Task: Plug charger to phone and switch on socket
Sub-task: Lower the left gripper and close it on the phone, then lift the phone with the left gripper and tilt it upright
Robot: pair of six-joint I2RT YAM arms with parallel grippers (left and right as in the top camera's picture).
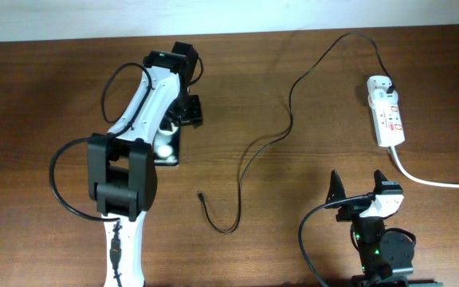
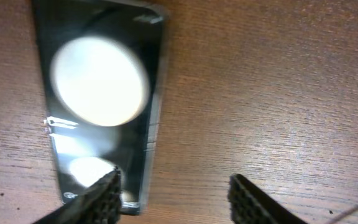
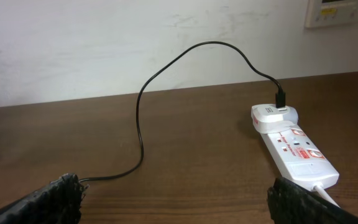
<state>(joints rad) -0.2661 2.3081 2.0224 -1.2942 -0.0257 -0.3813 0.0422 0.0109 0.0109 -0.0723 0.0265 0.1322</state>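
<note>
1. Overhead: my left gripper is hovering over the phone. The charger is lying with its tip loose near the phone and running off to the socket, well apart from the phone. My right gripper is sitting far from the phone, fingers apart.
2. Left wrist: my fingers are spread and gripping nothing, with one hanging over the phone's short edge. I am judging I should shift sideways to straddle it, leaving the port end free. Its white lettering is blurring beyond reading.
3. Right wrist: my right gripper is gaping empty. The charger's plug is sitting in the socket, whose red markings are too small to read.
</note>
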